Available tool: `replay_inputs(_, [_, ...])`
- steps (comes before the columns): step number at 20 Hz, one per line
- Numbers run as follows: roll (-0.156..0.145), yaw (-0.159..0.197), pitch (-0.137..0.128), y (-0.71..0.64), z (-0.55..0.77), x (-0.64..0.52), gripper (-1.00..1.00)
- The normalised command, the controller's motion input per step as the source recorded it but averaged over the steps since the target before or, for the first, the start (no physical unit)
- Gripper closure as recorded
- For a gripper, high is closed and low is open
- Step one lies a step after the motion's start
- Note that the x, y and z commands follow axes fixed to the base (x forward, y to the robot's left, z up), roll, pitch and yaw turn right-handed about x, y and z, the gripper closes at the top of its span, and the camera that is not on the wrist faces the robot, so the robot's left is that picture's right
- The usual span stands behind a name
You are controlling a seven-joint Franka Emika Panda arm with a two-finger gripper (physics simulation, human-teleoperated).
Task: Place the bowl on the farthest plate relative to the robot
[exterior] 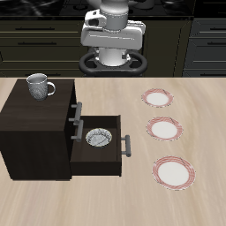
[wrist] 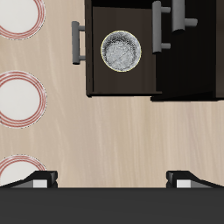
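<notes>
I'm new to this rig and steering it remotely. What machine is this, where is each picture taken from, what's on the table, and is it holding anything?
It is a simulated robot arm standing at the table's back. One picture looks at it from the front and above; the other looks down from its gripper, whose two fingers stand apart and hold nothing. On the table is a dark cabinet with a grey mug on top. Its lower drawer is pulled open with the speckled bowl inside. Three red-rimmed plates lie in a row; the plate nearest the front edge is farthest from the robot.
</notes>
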Motion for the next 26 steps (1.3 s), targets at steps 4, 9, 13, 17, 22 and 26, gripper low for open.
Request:
replay_inputs(4, [-0.005,-0.019,0.004,0.07,-0.02,0.28,-1.0])
replay_inputs(9, [-0.024,-0.055,0.017,0.08,-0.06,0.29,-1.0])
replay_inputs(13, [-0.05,-0.075,-0.02,0.0,0.0,0.27,-1.0])
replay_inputs(17, [-0.015,-0.087,0.007,0.06,-0.03,0.29,-1.0])
replay_inputs(22, [-0.009,-0.097,-0.02,0.07,-0.02,0.17,-1.0])
replay_inputs(26, [0.003,-0.097,-0.01,0.05,-0.07,0.18,-1.0])
